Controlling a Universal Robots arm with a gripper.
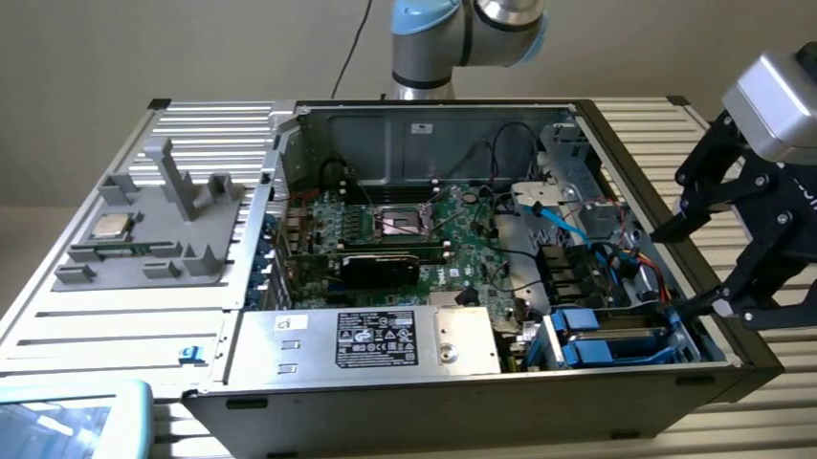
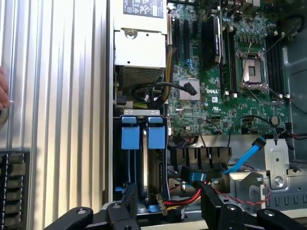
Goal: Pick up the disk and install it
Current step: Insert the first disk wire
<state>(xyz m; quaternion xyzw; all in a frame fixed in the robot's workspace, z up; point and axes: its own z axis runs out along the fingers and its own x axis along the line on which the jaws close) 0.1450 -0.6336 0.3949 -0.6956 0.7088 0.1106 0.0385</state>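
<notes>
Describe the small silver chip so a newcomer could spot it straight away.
Find the open black computer case; to the exterior view's left of it lies a grey plastic tray with upright posts. The small square silver chip sits on that tray, the only shiny metal piece among dull grey plastic.

Case [image 1: 447, 406] lay open on the bench [image 1: 77, 325]. Motherboard [image 1: 479, 253] sat mid-case, with the power supply [image 1: 383, 337] in front of it along the near wall. Disk [image 1: 598, 346] sat in the drive bay [image 1: 552, 342], at the near corner on the exterior view's right, just beside the power supply. Cables [image 1: 562, 225] ran behind the bay. Fixture [image 1: 141, 239] was on the bench at the exterior view's left of the case, processor chip [image 1: 111, 227] on it. Gripper [image 1: 691, 271] hung over the case's right wall, near the bay. Arm base [image 1: 422, 57] stood behind the case.
</notes>
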